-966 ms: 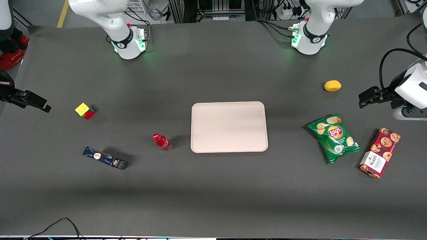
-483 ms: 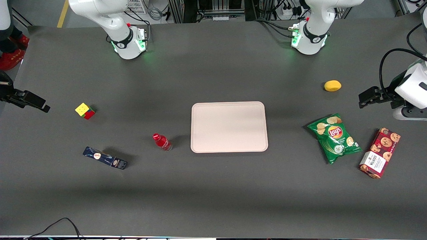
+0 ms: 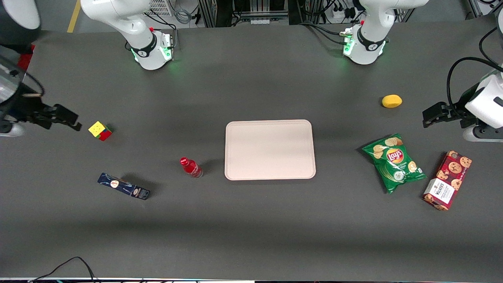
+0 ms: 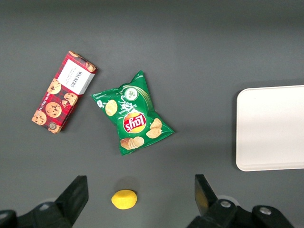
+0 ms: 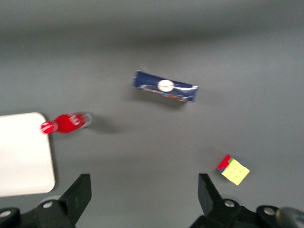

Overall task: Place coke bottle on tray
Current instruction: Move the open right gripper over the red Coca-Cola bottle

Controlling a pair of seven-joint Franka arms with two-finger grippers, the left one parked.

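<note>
One coke bottle [image 3: 191, 167] and one tray [image 3: 270, 149] lie well apart from our gripper [image 3: 67, 119], whose fingers are spread wide, holding nothing, beside one puzzle cube [image 3: 100, 130].

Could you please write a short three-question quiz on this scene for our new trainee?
1. True or false: the bottle already stands on the tray.
2. Multiple choice: which thing lies closest to the gripper? A) chip bag B) cube C) lemon
3. Fill in: the gripper's fingers are ____.

Key
1. False: the bottle stands on the table beside the tray, toward the working arm's end.
2. B: the gripper hovers beside the cube, apart from it.
3. Open, holding nothing.
</note>
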